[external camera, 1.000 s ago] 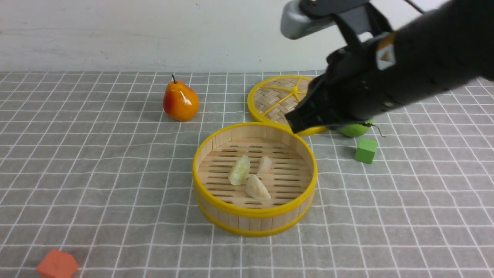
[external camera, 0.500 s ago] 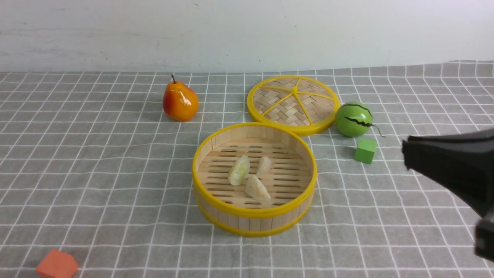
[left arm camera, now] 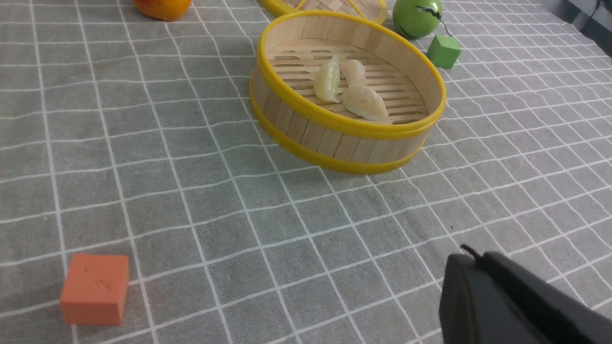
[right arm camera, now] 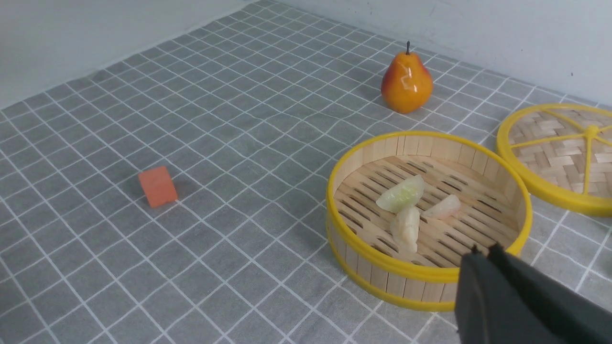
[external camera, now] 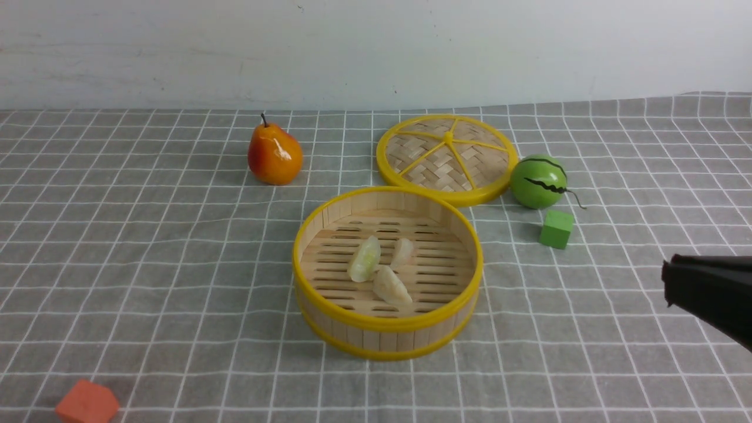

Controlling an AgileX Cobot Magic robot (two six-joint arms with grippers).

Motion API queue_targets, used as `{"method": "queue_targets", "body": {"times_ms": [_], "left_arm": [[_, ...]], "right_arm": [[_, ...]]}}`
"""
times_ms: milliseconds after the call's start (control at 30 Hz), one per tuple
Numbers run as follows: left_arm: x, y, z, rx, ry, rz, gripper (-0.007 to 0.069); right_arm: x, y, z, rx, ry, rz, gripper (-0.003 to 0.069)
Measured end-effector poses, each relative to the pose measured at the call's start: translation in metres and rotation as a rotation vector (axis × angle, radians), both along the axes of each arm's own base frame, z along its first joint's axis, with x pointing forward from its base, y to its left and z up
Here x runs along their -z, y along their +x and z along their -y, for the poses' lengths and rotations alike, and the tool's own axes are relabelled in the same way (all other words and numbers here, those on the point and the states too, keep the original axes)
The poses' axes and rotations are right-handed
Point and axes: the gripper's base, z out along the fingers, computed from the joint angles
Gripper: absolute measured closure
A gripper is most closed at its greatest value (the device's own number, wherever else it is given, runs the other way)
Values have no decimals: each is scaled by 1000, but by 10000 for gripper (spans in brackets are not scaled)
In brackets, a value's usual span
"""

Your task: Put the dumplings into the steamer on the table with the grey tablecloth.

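Note:
The bamboo steamer [external camera: 376, 322] with yellow rims stands mid-table on the grey tablecloth [external camera: 147, 264]. All three dumplings lie on its slatted floor: the pale green one [external camera: 365, 258] and two cream-white ones [external camera: 402, 251] [external camera: 392, 286]. They also show in the left wrist view [left arm camera: 328, 79] and the right wrist view [right arm camera: 401, 195]. My right gripper [external camera: 668, 280] is shut and empty at the right edge, well clear of the steamer [right arm camera: 382, 263]; in its own view the gripper [right arm camera: 484, 248] reads shut. My left gripper [left arm camera: 473, 255] is shut and empty above bare cloth, on the robot's side of the steamer [left arm camera: 344, 126].
A flat woven lid [external camera: 447, 158] lies behind the steamer, with a green melon ball [external camera: 537, 181] and a green cube [external camera: 556, 228] to its right. A pear [external camera: 274, 154] stands at back left. An orange cube [external camera: 87, 402] sits at front left.
My right arm has drawn back from above the lid and steamer to the right edge of the view. The dumplings and steamer have not moved.

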Motion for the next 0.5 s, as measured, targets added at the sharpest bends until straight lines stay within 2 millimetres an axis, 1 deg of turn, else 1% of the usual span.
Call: {"method": "queue_targets", "body": {"times_ms": [67,167,233,267,300,333,367,500], "left_arm": [[0,0,0,0,0,0,616],[0,0,0,0,0,-1,613],[0,0,0,0,0,-1,608],[0,0,0,0,0,-1,607],[0,0,0,0,0,-1,607],[0,0,0,0,1,-2,607],[0,0,0,0,1,-2,605],[0,0,0,0,1,-3,599]], "right_arm": [[1,0,0,0,4,2,670],[7,-2,2,3,19,21,671],[17,-6,8,13,47,58,671],[27,-8,12,37,70,82,671],[28,-9,14,43,79,91,671],[33,-10,19,74,104,114,671],[52,-12,28,138,125,128,671],[93,-19,49,307,130,142,671]]}}
